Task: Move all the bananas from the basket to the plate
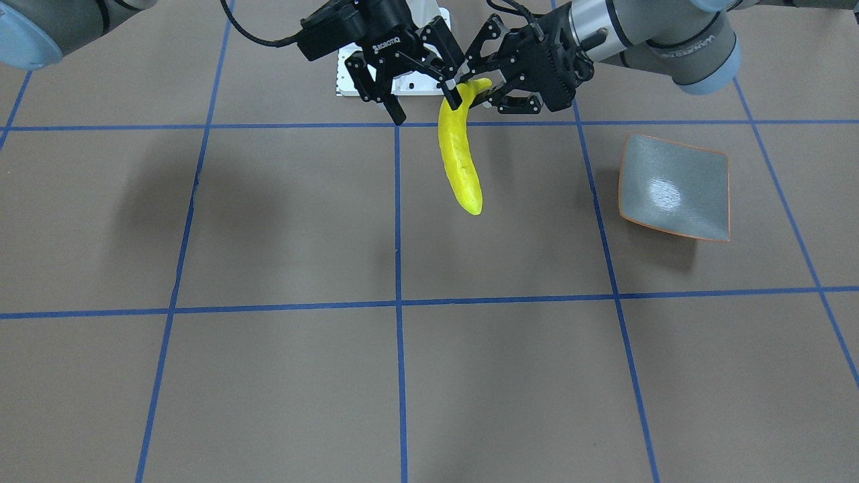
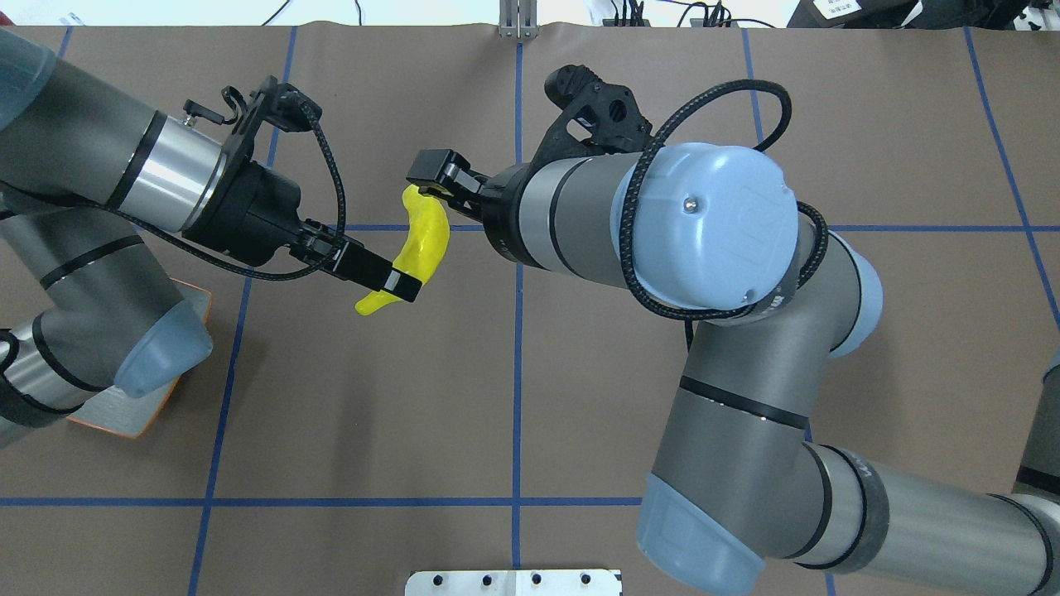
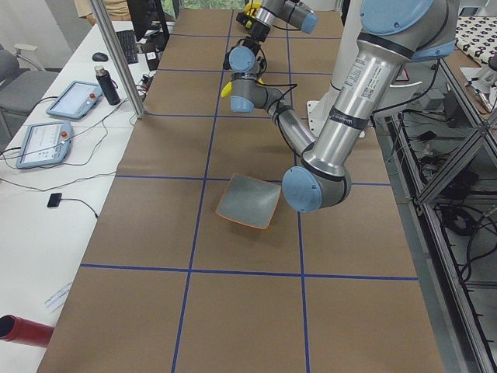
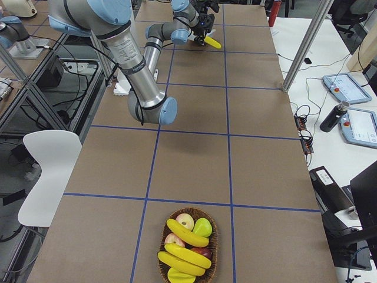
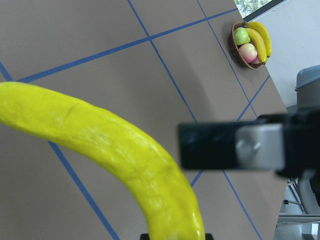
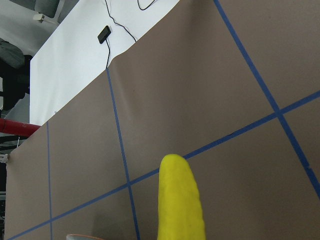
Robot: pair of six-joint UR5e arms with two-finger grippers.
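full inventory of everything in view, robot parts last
glossy yellow curved banana: 1, yellow, held aloft mid-table
brown woven oval basket: 1, brown, table end on robot's right
bananas in basket: at least 3, yellow
round fruit: about 4, red-pink and green, in basket
square grey-blue plate with orange rim: 1, bare, robot's left side
left gripper: 1, black, shut on held banana
right gripper: 1, black, looks open beside it

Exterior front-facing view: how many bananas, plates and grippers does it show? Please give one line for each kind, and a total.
banana: 1
plate: 1
grippers: 2, the left gripper and the right gripper
total: 4
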